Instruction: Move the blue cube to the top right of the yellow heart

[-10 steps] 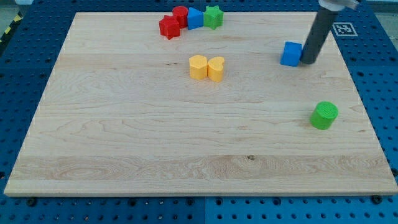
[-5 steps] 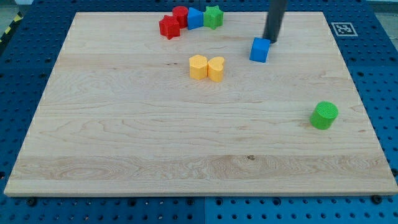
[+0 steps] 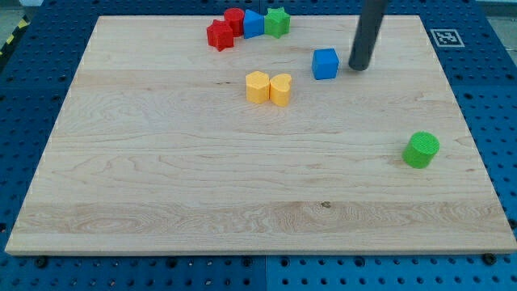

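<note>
The blue cube (image 3: 325,64) sits on the wooden board (image 3: 242,178), up and to the right of the yellow heart (image 3: 281,89). A yellow hexagonal block (image 3: 257,86) touches the heart's left side. My tip (image 3: 358,68) is just right of the blue cube, with a small gap between them. The dark rod rises from the tip out of the view's top.
At the view's top stand a red star-like block (image 3: 219,35), a red cylinder (image 3: 234,19), a second blue block (image 3: 254,23) and a green star (image 3: 277,22), clustered together. A green cylinder (image 3: 422,150) stands at the right.
The blue cube has slid left, from the right side toward the yellow heart. My tip followed it leftward and now stands just right of it.
</note>
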You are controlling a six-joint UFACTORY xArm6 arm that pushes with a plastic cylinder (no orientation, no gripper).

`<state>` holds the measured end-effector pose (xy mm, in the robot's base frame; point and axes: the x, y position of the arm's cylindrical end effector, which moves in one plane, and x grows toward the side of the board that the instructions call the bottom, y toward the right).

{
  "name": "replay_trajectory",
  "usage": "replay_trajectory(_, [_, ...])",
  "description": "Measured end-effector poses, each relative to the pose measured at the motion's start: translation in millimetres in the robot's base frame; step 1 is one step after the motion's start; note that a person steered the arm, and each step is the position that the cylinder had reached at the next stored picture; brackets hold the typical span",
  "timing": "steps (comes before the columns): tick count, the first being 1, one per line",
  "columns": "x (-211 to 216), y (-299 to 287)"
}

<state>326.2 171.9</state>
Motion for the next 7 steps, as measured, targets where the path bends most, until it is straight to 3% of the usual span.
replay_trajectory(1, [30.0, -8.4])
replay_trajectory(2, [29.1, -80.7])
replay_trajectory(3, [-12.2, -150.0])
replay_trajectory(5, [-24.6, -107.4])
replay_trajectory(7, [3.3, -90.2])
